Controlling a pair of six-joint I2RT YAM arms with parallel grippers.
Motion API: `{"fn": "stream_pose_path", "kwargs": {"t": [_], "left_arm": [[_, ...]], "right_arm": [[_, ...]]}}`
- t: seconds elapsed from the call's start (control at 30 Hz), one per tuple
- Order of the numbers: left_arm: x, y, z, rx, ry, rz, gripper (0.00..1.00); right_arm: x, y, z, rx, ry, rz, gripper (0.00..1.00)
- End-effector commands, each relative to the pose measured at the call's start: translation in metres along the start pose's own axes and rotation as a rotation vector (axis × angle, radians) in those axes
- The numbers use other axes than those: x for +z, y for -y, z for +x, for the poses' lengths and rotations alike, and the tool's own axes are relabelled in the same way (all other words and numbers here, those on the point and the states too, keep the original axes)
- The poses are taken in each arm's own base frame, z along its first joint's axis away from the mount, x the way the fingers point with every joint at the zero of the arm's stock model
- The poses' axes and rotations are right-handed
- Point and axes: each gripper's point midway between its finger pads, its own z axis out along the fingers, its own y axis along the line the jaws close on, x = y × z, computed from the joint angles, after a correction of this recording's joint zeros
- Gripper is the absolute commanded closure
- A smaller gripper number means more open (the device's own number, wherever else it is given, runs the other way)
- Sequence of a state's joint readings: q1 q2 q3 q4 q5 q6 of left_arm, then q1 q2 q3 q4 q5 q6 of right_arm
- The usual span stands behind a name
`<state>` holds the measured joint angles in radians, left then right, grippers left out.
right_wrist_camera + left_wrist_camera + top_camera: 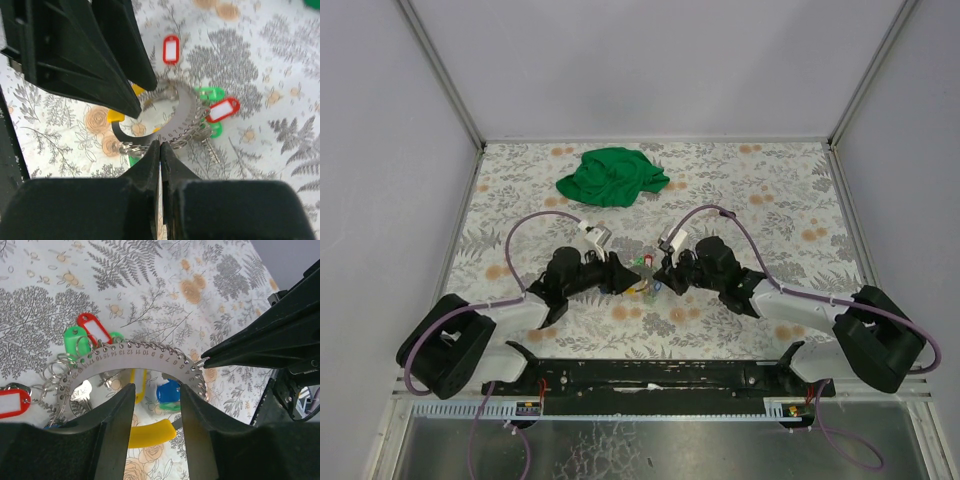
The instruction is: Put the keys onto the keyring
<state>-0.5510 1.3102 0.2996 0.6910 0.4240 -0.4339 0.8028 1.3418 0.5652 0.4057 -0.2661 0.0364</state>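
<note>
Right gripper (160,144): jaws fully closed, fingers pressed flat together. Its tip sits on one of the small wire loops lining the outer rim of the keyring (140,352), a flat grey metal arc stamped with numbers. Can't tell if the loop is actually pinched.

Left gripper (156,387): jaws part-way apart, both fingertips over the open space inside the same arc.

The keyring is mid-desk between the two grippers, just above the fern-and-flower-print desk (770,200).

The keys cluster around it. A red-tagged key (94,330) and a green-tagged key (75,337) lie at the outer rim. A blue-tagged key (167,390) and a yellow-tagged key (137,432) lie inside or under the arc. A bare silver key (82,392) hangs at the left end.

A crumpled green cloth (612,178) lies well apart, toward the far edge.
</note>
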Motion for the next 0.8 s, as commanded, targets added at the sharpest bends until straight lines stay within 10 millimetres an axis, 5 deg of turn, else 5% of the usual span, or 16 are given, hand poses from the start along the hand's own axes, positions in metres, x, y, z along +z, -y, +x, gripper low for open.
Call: {"fn": "stream_pose_path", "kwargs": {"t": [0.0, 0.2, 0.37, 0.57, 0.67, 0.7, 0.77], "left_arm": [[-0.002, 0.023, -0.026, 0.028, 0.075, 0.097, 0.59], [-0.013, 0.039, -0.034, 0.044, 0.111, 0.151, 0.58], [-0.019, 0.035, -0.031, 0.041, 0.121, 0.12, 0.56], [-0.032, 0.025, -0.024, -0.223, 0.123, 0.006, 0.43], [-0.042, 0.026, -0.023, -0.359, 0.157, -0.01, 0.29], [-0.045, 0.028, -0.025, -0.391, 0.166, -0.009, 0.08], [-0.051, 0.034, -0.029, -0.436, 0.186, 0.008, 0.0]], "right_arm": [[-0.008, -0.007, -0.062, -0.173, 0.211, -0.046, 1.0], [-0.02, -0.005, -0.085, -0.265, 0.302, -0.019, 1.0], [-0.02, -0.004, -0.075, -0.25, 0.273, -0.017, 1.0], [-0.017, -0.002, -0.064, -0.226, 0.243, -0.01, 1.0], [-0.014, -0.003, -0.06, -0.206, 0.238, -0.017, 1.0], [-0.013, -0.003, -0.059, -0.2, 0.235, -0.022, 1.0], [-0.012, -0.005, -0.056, -0.189, 0.228, -0.031, 1.0]]}}
